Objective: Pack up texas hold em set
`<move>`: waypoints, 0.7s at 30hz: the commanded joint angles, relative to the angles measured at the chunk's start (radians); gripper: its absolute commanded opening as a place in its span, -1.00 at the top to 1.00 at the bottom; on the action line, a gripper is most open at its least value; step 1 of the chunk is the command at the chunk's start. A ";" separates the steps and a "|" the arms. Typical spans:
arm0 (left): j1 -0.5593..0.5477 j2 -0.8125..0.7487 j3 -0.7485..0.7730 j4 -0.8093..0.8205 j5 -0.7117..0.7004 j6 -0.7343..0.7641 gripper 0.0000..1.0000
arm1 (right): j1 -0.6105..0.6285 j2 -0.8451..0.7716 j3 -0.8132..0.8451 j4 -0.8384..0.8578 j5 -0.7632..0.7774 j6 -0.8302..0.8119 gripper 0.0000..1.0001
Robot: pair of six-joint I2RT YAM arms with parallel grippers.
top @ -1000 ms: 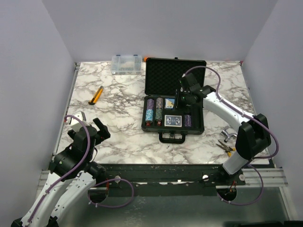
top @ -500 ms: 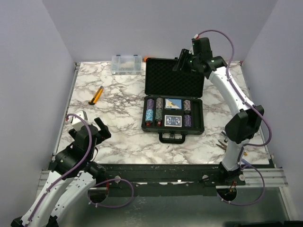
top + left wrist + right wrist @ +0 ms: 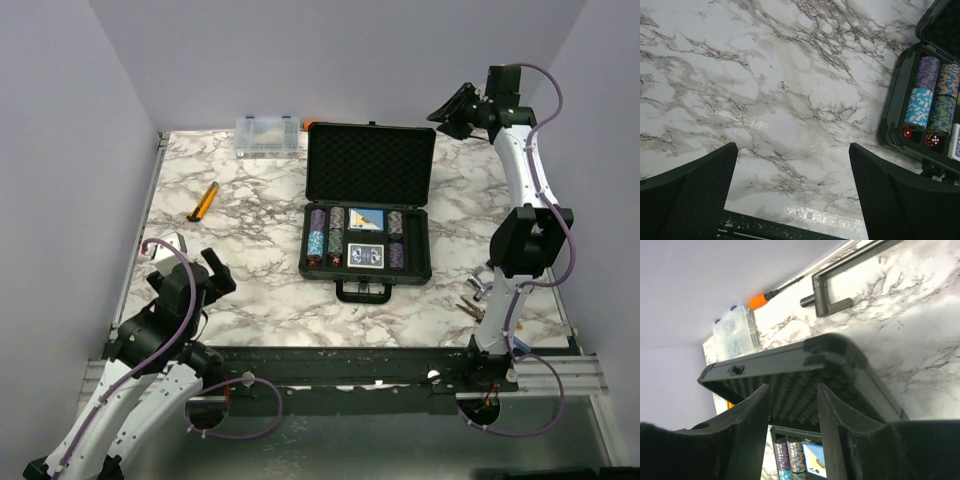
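Top external view, one open case [image 3: 370,170], two card decks [image 3: 366,255], left hand [image 3: 792,150], right hand [image 3: 792,390] both spread empty.

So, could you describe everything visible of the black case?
The black case is a rectangular hard shell lying open on the marble table, handle toward the arms. Its lid, lined with dark ridged foam, is tilted back. The slotted tray holds chip stacks, card decks and red dice. The left fingers and right fingers do not touch it.

Marble-pattern table [image 3: 250,270], white with grey veins, fills the middle; plain pale lilac walls [image 3: 330,60] close it on three sides; a dark metal rail [image 3: 350,358] along the front; soft, even light.
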 commanded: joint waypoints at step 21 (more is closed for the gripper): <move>0.005 0.111 -0.011 0.195 0.441 0.240 -0.85 | -0.136 0.342 0.101 0.129 -0.319 0.135 0.38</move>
